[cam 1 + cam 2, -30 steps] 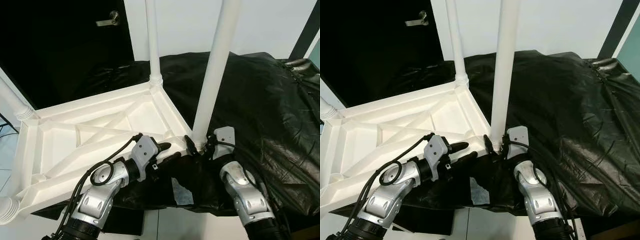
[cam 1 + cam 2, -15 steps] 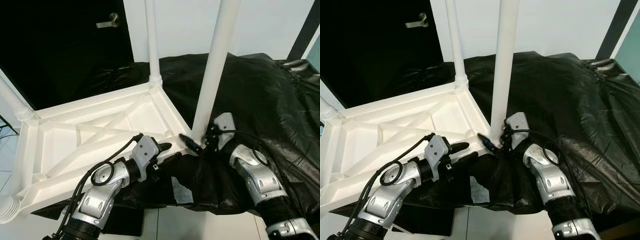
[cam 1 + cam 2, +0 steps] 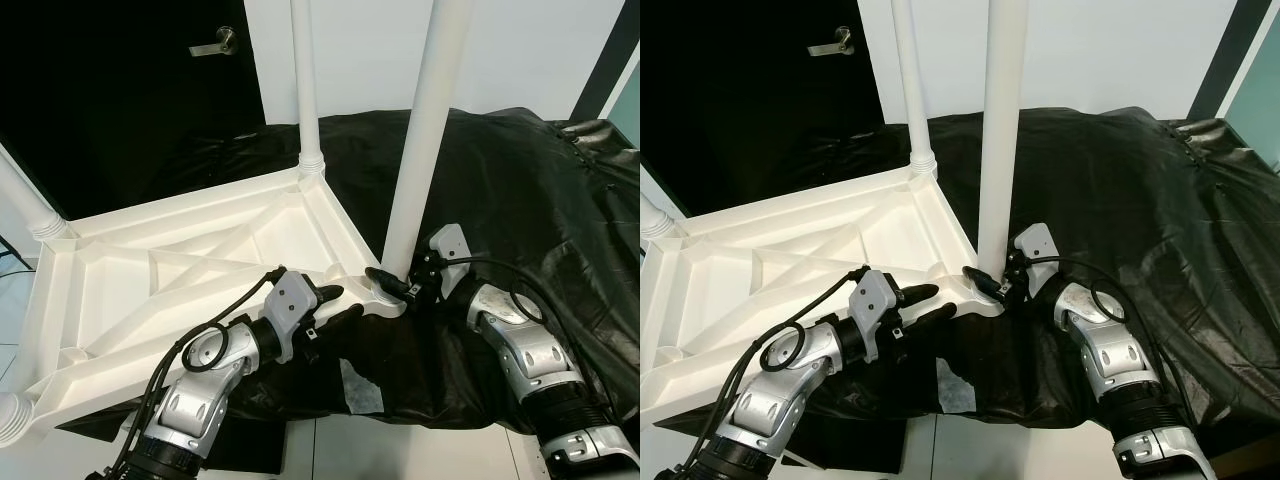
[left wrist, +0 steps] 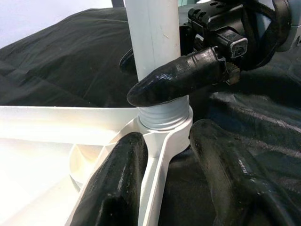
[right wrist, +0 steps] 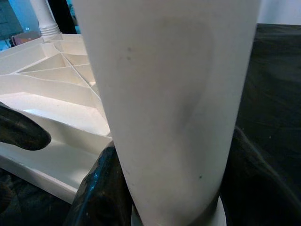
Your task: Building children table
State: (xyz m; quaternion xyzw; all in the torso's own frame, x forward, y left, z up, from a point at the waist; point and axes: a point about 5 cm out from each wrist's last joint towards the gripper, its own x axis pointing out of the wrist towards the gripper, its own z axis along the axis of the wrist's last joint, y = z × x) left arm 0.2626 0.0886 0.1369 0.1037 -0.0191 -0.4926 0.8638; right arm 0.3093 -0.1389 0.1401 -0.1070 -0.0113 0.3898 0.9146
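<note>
So the white plastic kids' table top (image 3: 190, 275) is lying upside down in the left-center of the frame, ribbed underside up with diagonal braces all over it, sitting on a crinkly black sheet (image 3: 520, 200). The near white leg (image 3: 425, 140) stands upright in the corner socket at center frame, and a second leg (image 3: 305, 90) stands at the far corner, upper middle. Two more leg ends poke out along the left edge.

The right claw (image 3: 392, 288) is clenched around the base of the near leg, right above the threaded collar, fingers wrapped either side of it. The left claw (image 3: 335, 303) sits lower center with its fingers spread apart, straddling the table's rim just beside that same socket, not squeezing anything.

Dark door with a lever handle (image 3: 215, 42) upper left, white wall behind.
</note>
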